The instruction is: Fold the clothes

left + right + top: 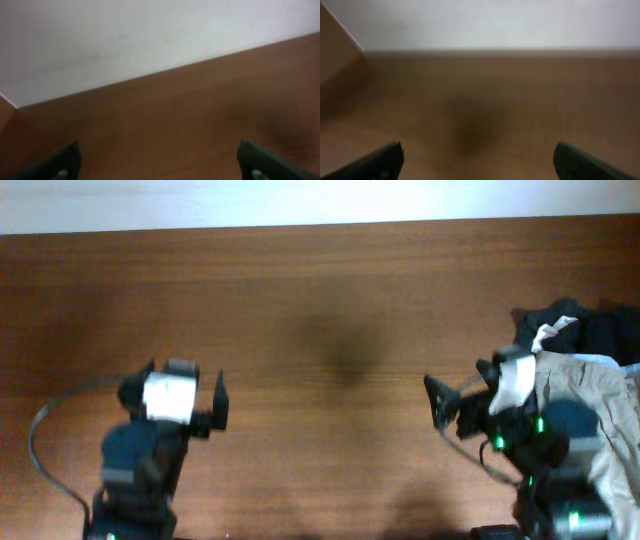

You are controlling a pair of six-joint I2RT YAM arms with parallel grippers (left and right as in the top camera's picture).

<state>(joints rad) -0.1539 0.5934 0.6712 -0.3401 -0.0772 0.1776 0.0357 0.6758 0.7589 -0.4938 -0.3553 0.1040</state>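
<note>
Wide open and empty: left end effector [157, 152], right end effector [477, 150]. The shorts [590, 395] (1 crumpled heap) look soft and limp; pinch an edge.

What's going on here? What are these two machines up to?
Two robot arms sit at a wooden table, set to fold clothes. Nothing is being handled yet: the left gripper and right gripper are both open and empty over bare wood. The khaki shorts lie crumpled at the table's right edge, beside the right arm, with dark garments just behind them.
</note>
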